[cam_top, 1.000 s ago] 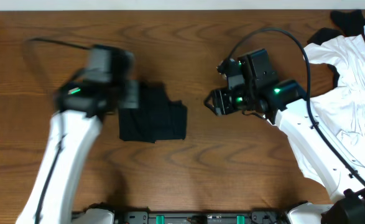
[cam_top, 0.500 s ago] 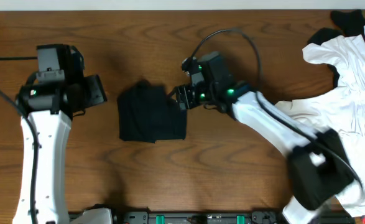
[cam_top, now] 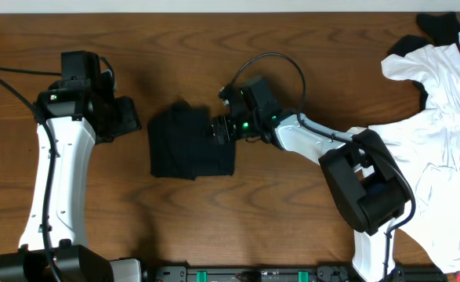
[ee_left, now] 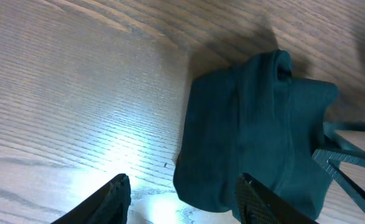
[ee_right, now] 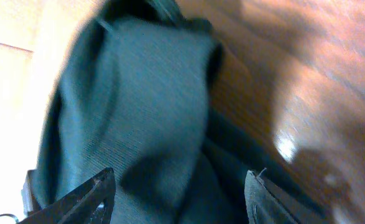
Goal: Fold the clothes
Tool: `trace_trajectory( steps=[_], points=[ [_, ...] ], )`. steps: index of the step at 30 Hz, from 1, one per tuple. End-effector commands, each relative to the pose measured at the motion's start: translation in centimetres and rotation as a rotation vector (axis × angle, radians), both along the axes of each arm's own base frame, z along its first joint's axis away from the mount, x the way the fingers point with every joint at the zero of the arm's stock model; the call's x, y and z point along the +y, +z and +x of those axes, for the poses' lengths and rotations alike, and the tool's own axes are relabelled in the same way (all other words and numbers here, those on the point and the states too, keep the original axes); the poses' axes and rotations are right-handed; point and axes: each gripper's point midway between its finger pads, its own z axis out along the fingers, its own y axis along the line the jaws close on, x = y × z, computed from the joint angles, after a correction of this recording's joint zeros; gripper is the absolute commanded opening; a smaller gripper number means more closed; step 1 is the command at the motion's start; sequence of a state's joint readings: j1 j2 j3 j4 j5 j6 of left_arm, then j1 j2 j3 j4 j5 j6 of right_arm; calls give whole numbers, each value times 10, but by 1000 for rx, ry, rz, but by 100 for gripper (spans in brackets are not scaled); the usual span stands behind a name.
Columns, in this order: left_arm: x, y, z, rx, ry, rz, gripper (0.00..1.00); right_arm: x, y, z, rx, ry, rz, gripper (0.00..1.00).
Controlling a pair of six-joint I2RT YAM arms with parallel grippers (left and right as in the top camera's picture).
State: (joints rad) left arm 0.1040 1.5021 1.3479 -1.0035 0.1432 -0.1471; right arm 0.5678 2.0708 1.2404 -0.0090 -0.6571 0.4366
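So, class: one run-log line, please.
folded black fabric shirt: on table | left gripper: open, empty | right gripper: open over shirt

Under my left hand (ee_left: 181,198) was a brown wooden table (cam_top: 292,219) with dark wavy lines in the wood. Just in front of that hand, a bright patch of light (ee_left: 117,152) shone white on the wood.

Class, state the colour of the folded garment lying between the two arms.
The folded garment is black, seen best in the overhead view.
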Motion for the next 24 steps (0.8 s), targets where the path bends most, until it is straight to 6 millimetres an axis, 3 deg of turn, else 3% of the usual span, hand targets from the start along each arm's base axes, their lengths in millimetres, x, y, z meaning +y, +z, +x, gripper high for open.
trace_trajectory(
  steps=[1,5,18,24],
  points=[
    [0,-3,-1,13,10,-10,56,8,11,0,-14,28,58,64],
    [0,-3,-1,13,10,-10,56,13,19,6,-62,29,87,63],
    [0,-3,-2,13,10,-10,57,13,11,3,-40,18,62,62],
    [0,-3,-2,13,11,-10,57,23,8,-5,-50,32,44,53]
  ],
)
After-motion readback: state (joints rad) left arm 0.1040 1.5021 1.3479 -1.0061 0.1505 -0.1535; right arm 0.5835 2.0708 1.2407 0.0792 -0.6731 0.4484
